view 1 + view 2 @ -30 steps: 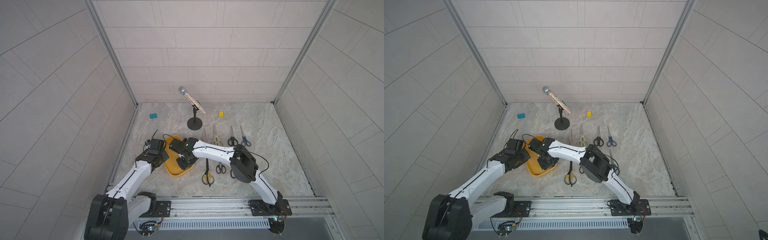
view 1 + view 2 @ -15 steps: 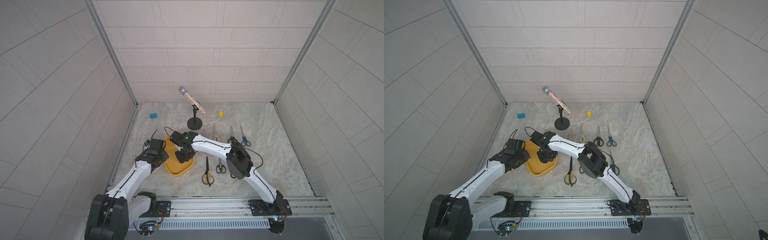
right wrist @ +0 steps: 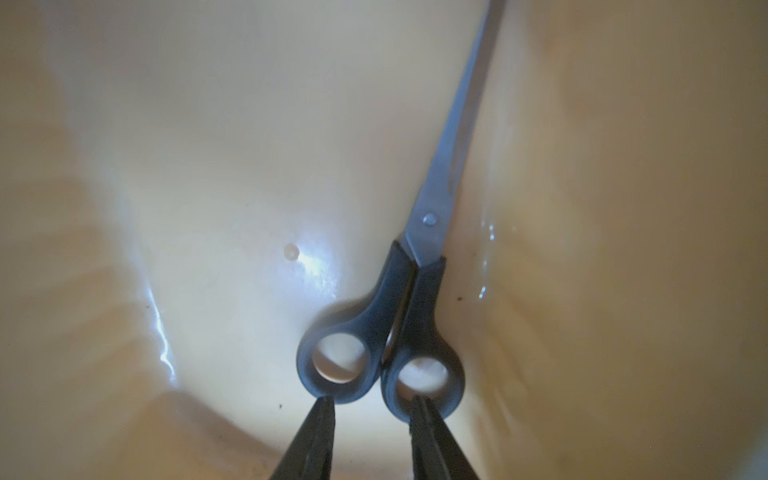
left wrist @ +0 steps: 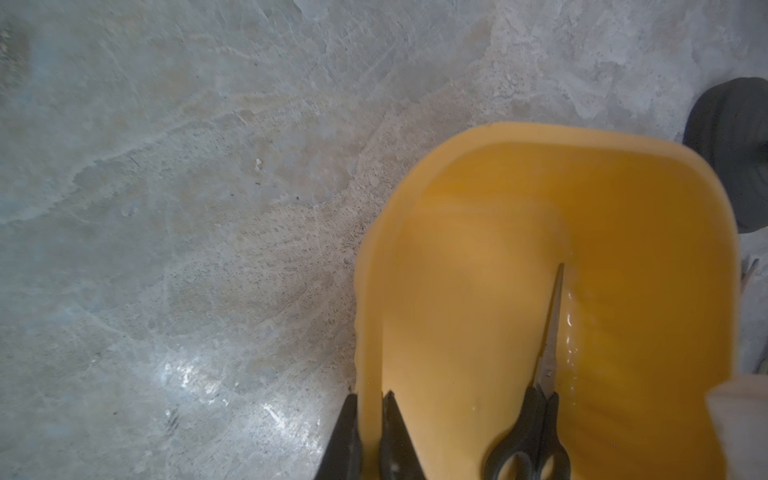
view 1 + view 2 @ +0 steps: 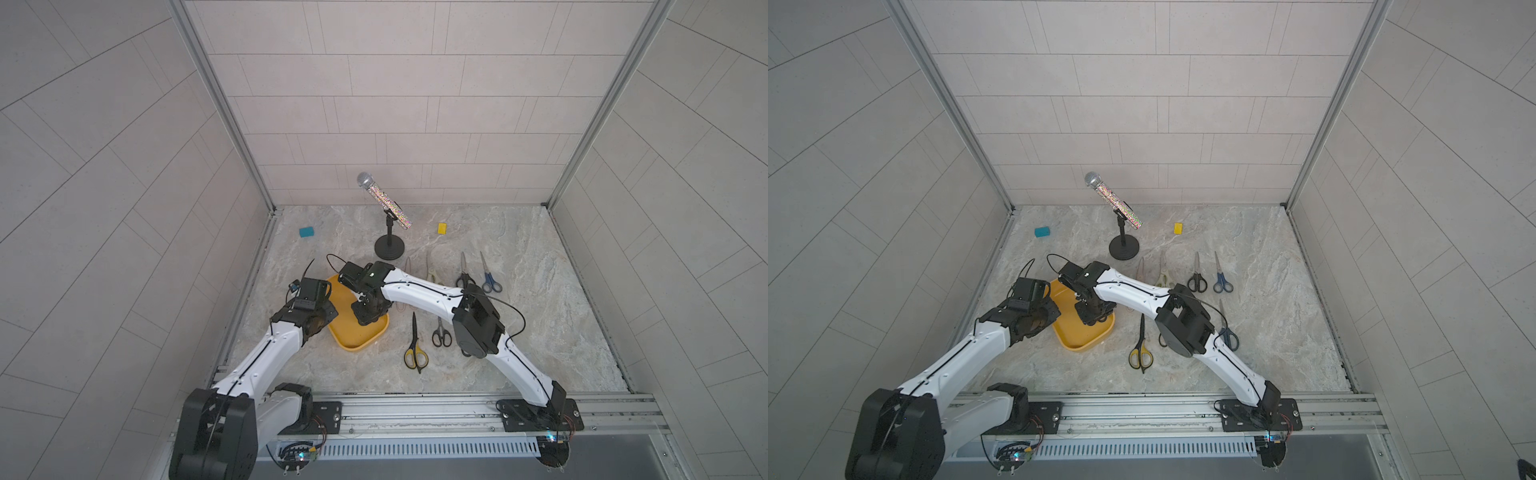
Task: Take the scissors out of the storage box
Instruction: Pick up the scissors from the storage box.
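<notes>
A pair of black scissors (image 3: pixel 419 266) lies flat in the yellow box (image 4: pixel 582 137), close to one side wall. The box rim is pinched by the left gripper (image 4: pixel 370 397); the right gripper (image 3: pixel 372 419), half open, is poised over the handle loops (image 3: pixel 455 365). One loop should be clamped squarely and lifted straight up. The marbled bench (image 5: pixel 561 340) is enclosed by pale tiled walls (image 5: pixel 374 104).

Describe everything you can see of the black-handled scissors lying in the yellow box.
The black-handled scissors have two round finger loops of dark plastic, a single pivot screw and slim steel blades, shut. They lie flat on the floor of the storage box, alongside one wall. The right gripper stands open at the loops; contact cannot be told.
</notes>
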Controlling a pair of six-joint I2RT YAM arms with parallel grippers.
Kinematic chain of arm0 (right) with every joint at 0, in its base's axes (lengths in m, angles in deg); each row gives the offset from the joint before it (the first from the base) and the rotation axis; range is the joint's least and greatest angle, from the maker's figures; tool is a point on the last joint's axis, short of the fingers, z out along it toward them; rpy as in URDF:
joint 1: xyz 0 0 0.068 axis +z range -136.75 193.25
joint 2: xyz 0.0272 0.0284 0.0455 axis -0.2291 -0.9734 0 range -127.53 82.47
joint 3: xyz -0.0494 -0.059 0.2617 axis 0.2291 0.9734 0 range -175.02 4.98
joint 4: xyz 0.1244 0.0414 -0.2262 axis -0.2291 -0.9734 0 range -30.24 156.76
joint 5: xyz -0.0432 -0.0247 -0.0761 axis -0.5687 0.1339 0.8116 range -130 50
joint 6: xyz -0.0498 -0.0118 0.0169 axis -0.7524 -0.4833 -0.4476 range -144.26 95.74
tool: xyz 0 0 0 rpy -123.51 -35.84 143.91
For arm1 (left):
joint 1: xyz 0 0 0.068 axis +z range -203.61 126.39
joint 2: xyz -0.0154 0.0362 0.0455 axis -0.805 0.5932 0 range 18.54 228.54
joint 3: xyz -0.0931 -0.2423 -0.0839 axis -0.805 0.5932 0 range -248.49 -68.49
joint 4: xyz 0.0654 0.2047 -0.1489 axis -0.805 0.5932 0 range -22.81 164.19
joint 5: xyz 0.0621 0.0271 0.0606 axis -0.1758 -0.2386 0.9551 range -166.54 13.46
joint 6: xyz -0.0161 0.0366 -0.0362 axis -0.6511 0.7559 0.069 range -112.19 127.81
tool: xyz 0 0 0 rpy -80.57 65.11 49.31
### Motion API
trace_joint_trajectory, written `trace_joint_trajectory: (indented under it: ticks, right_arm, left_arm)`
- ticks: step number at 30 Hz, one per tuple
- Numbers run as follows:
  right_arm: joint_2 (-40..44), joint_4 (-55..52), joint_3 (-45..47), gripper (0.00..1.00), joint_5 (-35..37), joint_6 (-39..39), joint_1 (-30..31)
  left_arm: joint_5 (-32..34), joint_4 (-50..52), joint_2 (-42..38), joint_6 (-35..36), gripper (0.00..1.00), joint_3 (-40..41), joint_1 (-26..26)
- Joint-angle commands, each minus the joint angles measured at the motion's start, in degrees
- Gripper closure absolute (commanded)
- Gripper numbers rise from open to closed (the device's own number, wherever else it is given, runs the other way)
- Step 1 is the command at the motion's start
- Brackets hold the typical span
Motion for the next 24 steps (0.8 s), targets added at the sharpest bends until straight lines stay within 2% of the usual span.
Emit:
trace_joint_trajectory:
  ticks: [1,16,24]
  right_arm:
    - [0.3,-2.1,1.0,0.65,2.4,2.0,0.5]
    - [-4.1,-0.5,-3.0,0.65,3.6,6.1,-0.7]
    - [-8.9,-4.2,-6.3,0.65,6.2,7.3,-0.8]
  left_arm:
    - [0.7,0.0,-0.3,0.0,1.00,0.2,0.2]
    - [0.5,0.0,-0.3,-0.1,1.00,0.3,0.2]
    - [-3.0,-0.4,-1.0,-1.8,1.00,0.2,0.1]
